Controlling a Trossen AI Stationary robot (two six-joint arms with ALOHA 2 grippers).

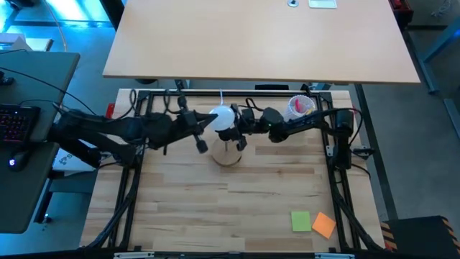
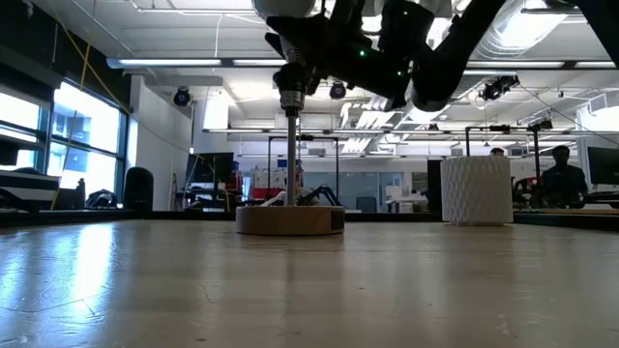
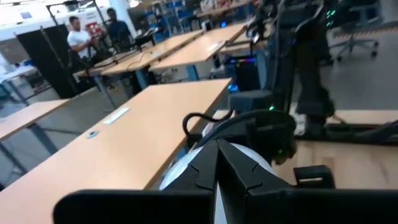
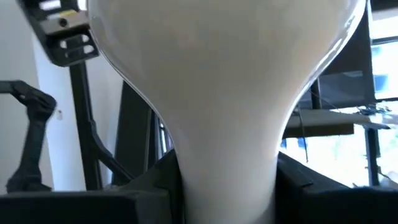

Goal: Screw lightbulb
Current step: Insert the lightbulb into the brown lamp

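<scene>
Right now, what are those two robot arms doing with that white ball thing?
That white ball is a lightbulb. The right end effector is gripping it around its narrow neck and holding it above the round wooden stand, over the silver socket post. The left end effector is shut and sits just beside the globe, holding nothing. Whether the bulb's base has met the socket yet can't be told from here.

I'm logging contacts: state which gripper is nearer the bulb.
Right. The right gripper is closed around the bulb's neck over the stand; the left gripper, shut, sits just beside the globe.
</scene>
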